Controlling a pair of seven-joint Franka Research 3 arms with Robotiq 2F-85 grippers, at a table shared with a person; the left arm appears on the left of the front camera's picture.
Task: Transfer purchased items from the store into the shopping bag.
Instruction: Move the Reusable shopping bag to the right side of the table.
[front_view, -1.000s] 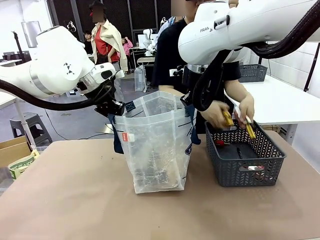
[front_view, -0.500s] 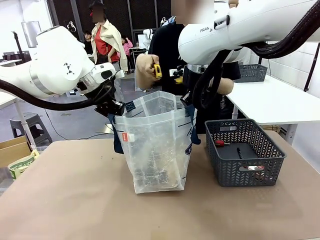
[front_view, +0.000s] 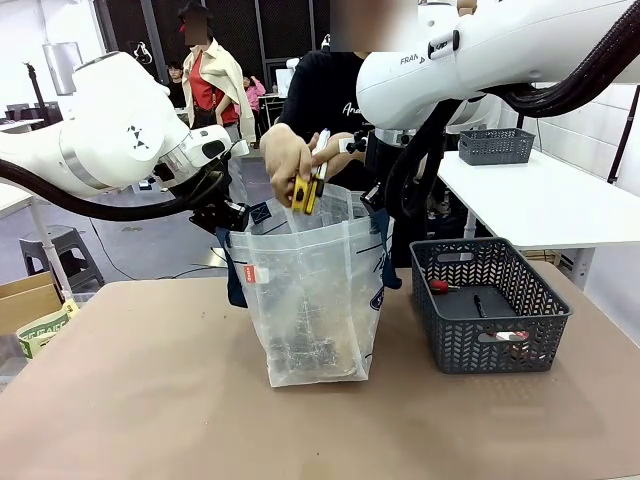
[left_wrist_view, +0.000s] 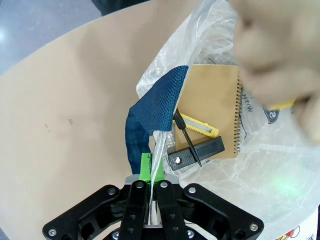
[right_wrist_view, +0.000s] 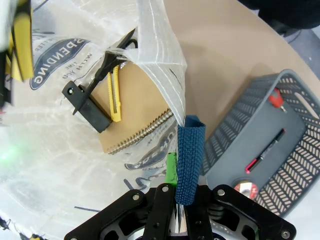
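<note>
The clear shopping bag (front_view: 315, 290) stands upright mid-table, mouth held wide. My left gripper (front_view: 226, 214) is shut on its left rim by the navy strap (left_wrist_view: 157, 105). My right gripper (front_view: 377, 201) is shut on the right rim beside the other strap (right_wrist_view: 189, 155). A person's hand (front_view: 285, 155) holds yellow items (front_view: 304, 192) over the bag's mouth. At the bottom of the bag lie a brown spiral notebook (left_wrist_view: 215, 100), a yellow utility knife (left_wrist_view: 199, 126) and a black item (left_wrist_view: 197, 152).
A dark grey lattice basket (front_view: 490, 350) sits to the right of the bag, holding a pen (right_wrist_view: 265, 150), a small red item (right_wrist_view: 276, 98) and a round item (right_wrist_view: 245, 189). Bare brown tabletop (front_view: 140, 400) spreads to the left and front.
The person's hand picked yellow items out of the basket, lifted them to the left, and now holds them at the bag's mouth. Both arms stayed still.
</note>
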